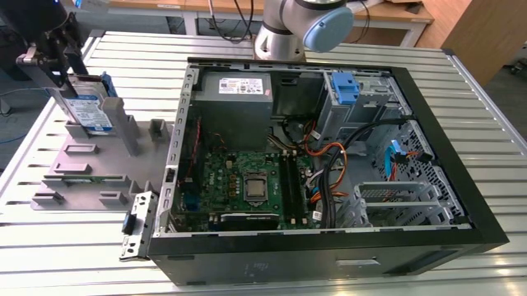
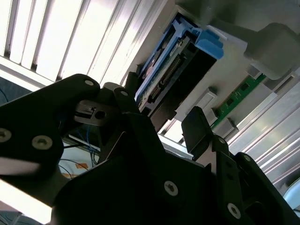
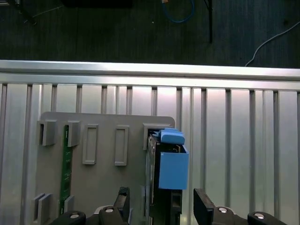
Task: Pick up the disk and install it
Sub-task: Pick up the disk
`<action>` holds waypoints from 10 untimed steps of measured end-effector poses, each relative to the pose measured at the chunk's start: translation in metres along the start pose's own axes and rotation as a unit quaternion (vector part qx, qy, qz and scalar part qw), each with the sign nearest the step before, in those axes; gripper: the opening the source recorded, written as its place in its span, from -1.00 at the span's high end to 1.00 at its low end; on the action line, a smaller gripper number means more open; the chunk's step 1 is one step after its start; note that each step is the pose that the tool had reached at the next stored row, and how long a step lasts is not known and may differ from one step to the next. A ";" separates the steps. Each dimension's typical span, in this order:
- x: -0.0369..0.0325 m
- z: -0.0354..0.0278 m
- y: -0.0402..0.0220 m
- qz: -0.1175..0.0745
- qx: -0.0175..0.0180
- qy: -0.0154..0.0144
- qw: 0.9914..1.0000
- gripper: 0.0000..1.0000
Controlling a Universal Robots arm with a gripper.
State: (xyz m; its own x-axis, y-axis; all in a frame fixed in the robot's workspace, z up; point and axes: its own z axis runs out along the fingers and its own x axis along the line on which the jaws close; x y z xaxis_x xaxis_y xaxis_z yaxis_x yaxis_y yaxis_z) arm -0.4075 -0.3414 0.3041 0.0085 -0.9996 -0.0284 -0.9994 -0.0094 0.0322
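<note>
1. Exterior view: disk (image 1: 86,108) standing on edge in grey fixture (image 1: 91,166), at the exterior view's left, well apart from open computer case (image 1: 461,203).
2. Gripper (image 1: 64,68) at its top edge, fingers (image 3: 204,206) spread either side.
3. Slatted table (image 1: 74,259) around fixture.

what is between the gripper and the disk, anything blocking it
Nothing visible stands between them. In the first wrist view the open gripper straddles the disk, one finger on each side with a gap. The disk stands on edge in a slot of the grey holder.
</note>
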 end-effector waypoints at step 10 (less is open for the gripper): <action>-0.0007 0.0037 -0.0001 0.000 0.000 -0.002 1.000 -0.29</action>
State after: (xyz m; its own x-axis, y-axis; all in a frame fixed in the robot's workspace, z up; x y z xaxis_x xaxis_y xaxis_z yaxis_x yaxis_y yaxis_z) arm -0.4075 -0.3406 0.3005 0.0084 -0.9994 -0.0321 -0.9994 -0.0095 0.0322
